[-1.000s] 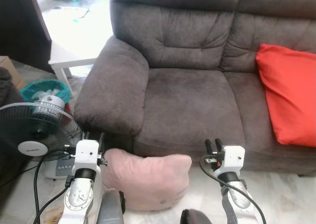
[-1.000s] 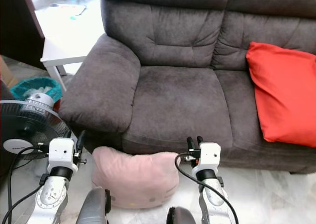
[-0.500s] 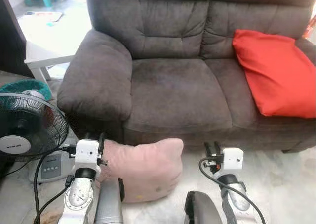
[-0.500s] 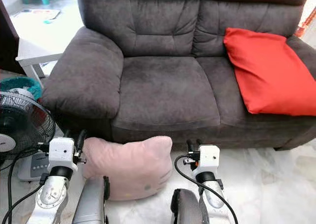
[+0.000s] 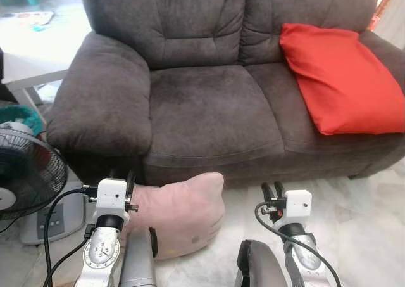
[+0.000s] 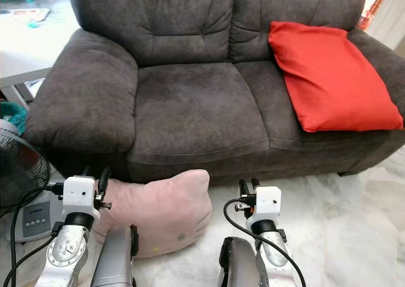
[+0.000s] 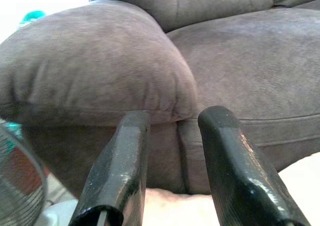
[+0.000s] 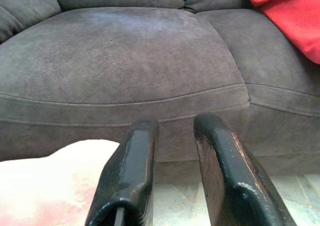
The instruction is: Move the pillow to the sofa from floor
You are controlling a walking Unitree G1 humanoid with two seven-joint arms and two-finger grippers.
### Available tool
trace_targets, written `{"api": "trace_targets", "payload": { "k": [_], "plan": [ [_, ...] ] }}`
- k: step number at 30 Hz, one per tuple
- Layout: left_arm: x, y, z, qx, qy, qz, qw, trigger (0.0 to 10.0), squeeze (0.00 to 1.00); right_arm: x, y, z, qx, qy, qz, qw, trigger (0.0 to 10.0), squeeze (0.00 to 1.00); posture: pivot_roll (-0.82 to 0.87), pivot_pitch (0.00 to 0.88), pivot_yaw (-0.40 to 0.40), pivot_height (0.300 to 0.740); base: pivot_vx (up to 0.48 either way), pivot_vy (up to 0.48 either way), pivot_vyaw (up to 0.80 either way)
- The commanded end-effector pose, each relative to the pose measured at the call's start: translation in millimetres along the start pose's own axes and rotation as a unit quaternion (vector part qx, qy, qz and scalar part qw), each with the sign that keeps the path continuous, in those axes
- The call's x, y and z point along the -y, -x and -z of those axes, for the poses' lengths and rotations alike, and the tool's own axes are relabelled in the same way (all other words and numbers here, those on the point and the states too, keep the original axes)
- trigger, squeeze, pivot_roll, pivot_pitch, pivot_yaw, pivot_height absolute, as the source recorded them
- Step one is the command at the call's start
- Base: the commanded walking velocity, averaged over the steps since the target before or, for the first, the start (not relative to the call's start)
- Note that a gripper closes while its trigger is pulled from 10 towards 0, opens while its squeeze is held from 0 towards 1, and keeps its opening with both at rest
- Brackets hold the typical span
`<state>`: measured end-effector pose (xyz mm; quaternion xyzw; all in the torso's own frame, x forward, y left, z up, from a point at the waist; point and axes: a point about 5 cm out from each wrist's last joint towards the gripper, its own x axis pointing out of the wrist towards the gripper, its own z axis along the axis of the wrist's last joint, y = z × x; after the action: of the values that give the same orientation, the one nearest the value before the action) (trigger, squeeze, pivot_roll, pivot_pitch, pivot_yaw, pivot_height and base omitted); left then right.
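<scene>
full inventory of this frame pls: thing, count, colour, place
sofa: 1, dark grey, ahead of the robot
pillow: 1, pink, on the floor against the sofa front
cushion: 1, red, on the right sofa seat
fan: 1, black with white base, on the floor to the left
side table: 1, white, left of the sofa
left tool: 1, black fingers, open, by the pillow's left edge
right tool: 1, black fingers, open, right of the pillow

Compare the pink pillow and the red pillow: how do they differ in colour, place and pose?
The pink pillow is pale; the red pillow is bright. The pink pillow lies on the floor against the sofa's front; the red pillow is on the right seat, leaning on the backrest. Both are soft cushions, neither held.
</scene>
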<state>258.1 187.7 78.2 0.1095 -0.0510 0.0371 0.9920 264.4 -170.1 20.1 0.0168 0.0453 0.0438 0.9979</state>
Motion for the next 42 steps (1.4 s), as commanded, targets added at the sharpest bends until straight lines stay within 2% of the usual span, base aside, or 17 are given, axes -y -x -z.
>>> {"api": "trace_targets", "payload": {
  "k": [1,4,19,42],
  "plan": [
    [1.7,0.1,3,-0.010,-0.004,0.002,1.000,10.0,0.00,0.1,1.4,2,-0.004,0.002,-0.002,1.000,10.0,0.00,0.12,0.072,-0.077,0.529,0.000,0.000,0.00],
    [1.6,-0.1,4,-0.012,-0.005,0.002,1.000,10.0,0.00,-0.9,1.9,1,0.000,0.013,-0.008,1.000,10.0,0.00,0.12,0.072,-0.076,0.529,0.000,0.000,0.22],
    [1.7,-1.3,3,-0.012,-0.004,0.004,1.000,10.0,0.00,-7.2,3.3,2,-0.001,0.013,-0.019,1.000,10.0,0.00,0.12,0.072,-0.073,0.529,0.000,0.000,0.75],
    [3.9,-2.0,4,-0.012,0.003,0.014,1.000,10.0,0.00,-10.3,2.7,2,-0.002,0.005,-0.025,1.000,10.0,0.00,0.12,0.075,-0.073,0.529,0.000,0.000,0.00]
  ]
}}
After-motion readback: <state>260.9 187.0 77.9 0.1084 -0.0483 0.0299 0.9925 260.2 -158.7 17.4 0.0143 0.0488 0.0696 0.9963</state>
